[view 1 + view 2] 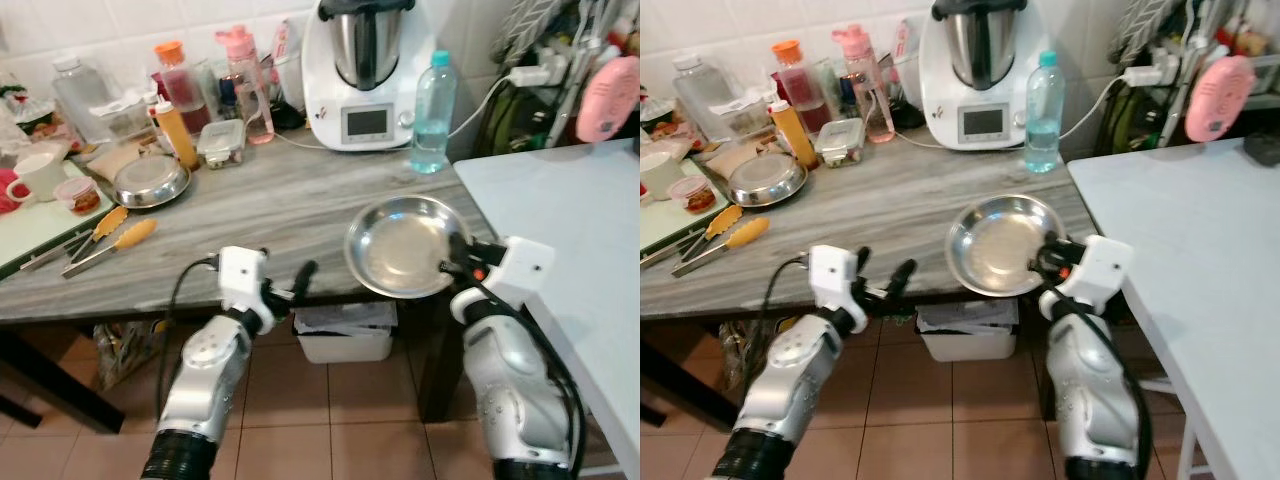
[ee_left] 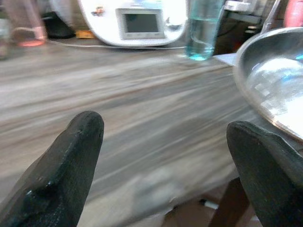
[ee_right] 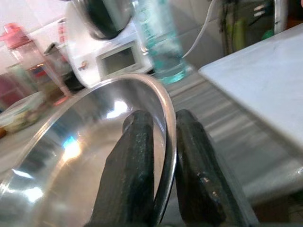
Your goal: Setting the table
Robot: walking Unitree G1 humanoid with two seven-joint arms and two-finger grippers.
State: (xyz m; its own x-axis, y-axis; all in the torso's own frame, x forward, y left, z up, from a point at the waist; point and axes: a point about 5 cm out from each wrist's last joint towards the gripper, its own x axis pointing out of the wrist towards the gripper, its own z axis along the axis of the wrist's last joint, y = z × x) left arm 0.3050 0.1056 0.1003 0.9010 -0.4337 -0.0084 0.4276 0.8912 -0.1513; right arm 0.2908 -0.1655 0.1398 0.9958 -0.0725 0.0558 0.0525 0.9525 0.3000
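One steel plate (image 1: 405, 247) rim is pinched by right hand (image 1: 452, 262).

Steel plate (image 3: 71, 156) — cropped by frame edge, near rim blurred.

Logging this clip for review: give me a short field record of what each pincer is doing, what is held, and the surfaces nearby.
right pincer: shut on the rim of the steel plate, one finger inside, one outside
plate position: held tilted over the counter's front edge
left pincer: open, holding nothing, at the wooden counter front edge
second steel plate: lying on the counter, far left
white table: right of the counter
behind the held plate: water bottle, white kitchen machine
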